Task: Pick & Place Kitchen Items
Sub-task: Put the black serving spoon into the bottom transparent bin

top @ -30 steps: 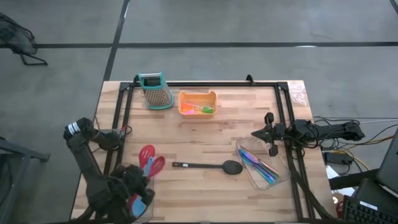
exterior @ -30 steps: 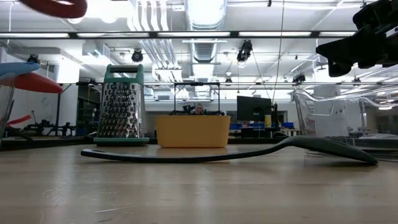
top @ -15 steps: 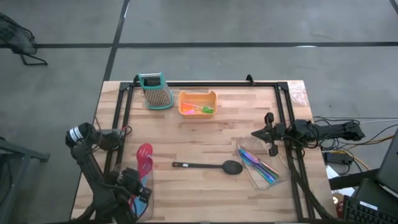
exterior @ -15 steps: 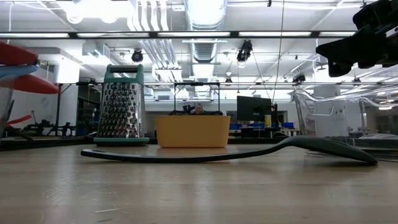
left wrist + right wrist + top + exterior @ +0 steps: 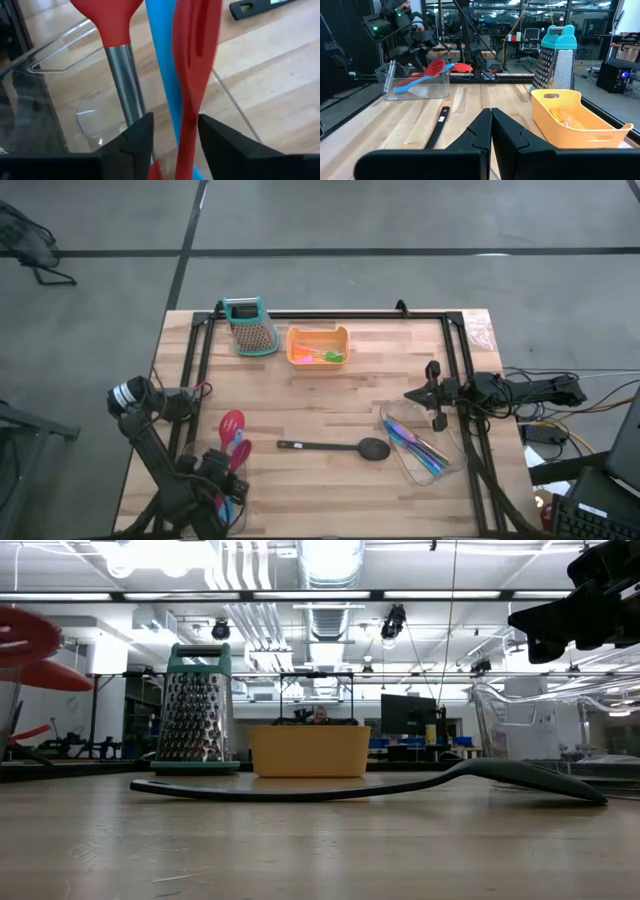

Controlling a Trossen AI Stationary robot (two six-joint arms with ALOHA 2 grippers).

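A wooden table [image 5: 330,400] fills the high view, a black frame [image 5: 330,314] running along its far edge and down both sides. A teal-topped metal grater [image 5: 249,326] stands upright near the far left corner; just beside it, not touching, sits an orange tray [image 5: 317,345]. A clear bin [image 5: 418,445] lies at the right side, another clear bin [image 5: 413,81] at the near left. Cables [image 5: 560,415] trail off the table's right.

Bright overhead ceiling strips (low view); soft shadows.
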